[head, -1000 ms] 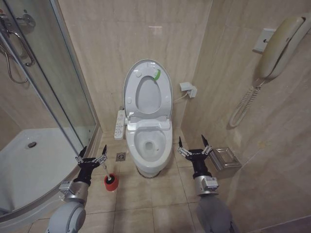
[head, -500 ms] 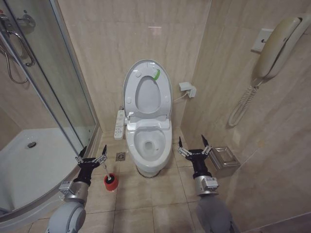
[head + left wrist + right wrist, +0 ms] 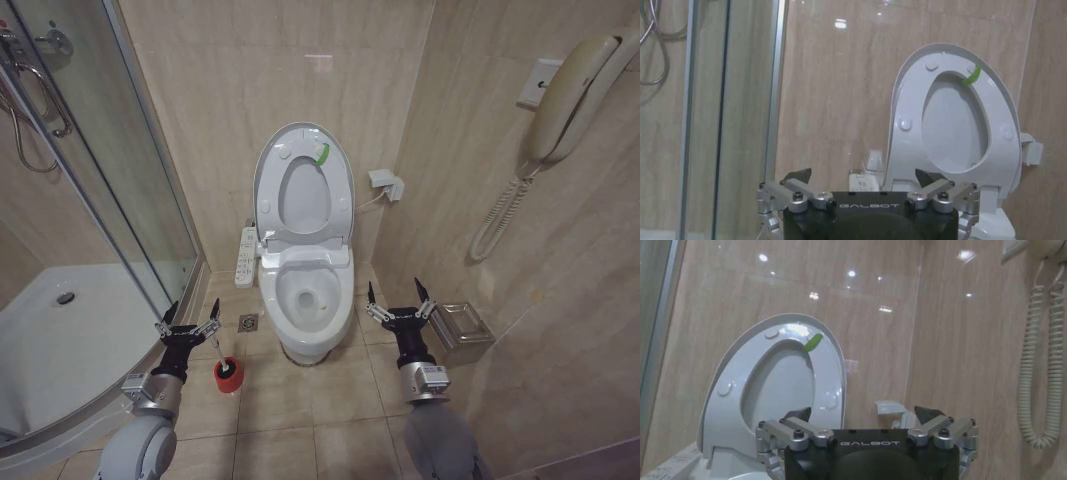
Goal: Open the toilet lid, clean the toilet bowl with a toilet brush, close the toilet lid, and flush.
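Fingers of both grippers stand spread apart with nothing between them. At the lower left of the head view the left gripper [image 3: 187, 324] hangs well above the floor, near the toilet brush; at the lower right of centre the right gripper [image 3: 400, 309] hangs beside the bowl's front. Each wrist view shows its own gripper, the left [image 3: 863, 181] and the right [image 3: 863, 416], wide open and aimed at the back wall beside the raised lid.

As for progress, the toilet lid [image 3: 304, 186] is already up, leaning against the back wall in the upper middle of the frame, with its green strip near the top. So the opening step looks done. The toilet bowl [image 3: 308, 300], just below the lid at centre, lies open to view. The toilet brush [image 3: 224, 366] sits in its red cup on the floor at lower left, untouched, so by my reading the scrubbing, the closing and the flush all remain.

Counted: one lid, one bowl, one brush with one red cup, two grippers, both unloaded.
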Motion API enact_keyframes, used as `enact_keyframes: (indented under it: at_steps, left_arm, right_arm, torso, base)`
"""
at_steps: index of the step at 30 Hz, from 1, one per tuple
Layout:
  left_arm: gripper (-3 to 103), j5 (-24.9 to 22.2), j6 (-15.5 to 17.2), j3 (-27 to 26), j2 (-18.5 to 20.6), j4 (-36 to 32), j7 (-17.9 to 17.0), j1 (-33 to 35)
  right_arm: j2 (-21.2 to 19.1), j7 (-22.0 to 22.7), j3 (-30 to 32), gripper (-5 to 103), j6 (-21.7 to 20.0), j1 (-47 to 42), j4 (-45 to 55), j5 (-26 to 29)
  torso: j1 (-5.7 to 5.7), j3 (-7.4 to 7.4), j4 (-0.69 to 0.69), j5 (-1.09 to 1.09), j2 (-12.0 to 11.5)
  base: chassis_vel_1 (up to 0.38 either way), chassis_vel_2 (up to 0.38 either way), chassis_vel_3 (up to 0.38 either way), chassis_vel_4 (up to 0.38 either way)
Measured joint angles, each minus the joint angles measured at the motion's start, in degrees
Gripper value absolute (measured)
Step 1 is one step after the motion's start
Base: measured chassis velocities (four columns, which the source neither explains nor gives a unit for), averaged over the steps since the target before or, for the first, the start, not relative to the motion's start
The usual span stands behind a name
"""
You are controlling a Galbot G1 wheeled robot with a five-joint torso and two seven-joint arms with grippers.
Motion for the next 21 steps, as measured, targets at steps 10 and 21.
enact_keyframes:
  at_steps: [10, 21]
  left_arm:
    - [100, 0.00, 0.00, 0.00, 0.00, 0.00, 0.00, 0.00]
    - [100, 0.00, 0.00, 0.00, 0.00, 0.00, 0.00, 0.00]
  right_arm:
    - [0.00, 0.00, 0.00, 100, 0.00, 0.00, 0.00, 0.00]
    - [0.00, 0.00, 0.00, 100, 0.00, 0.00, 0.00, 0.00]
  torso:
    - [0.00, 0.00, 0.00, 0.00, 0.00]
    - [0.00, 0.00, 0.00, 0.00, 0.01]
  base:
    - [0.000, 0.000, 0.000, 0.000]
    - [0.000, 0.000, 0.000, 0.000]
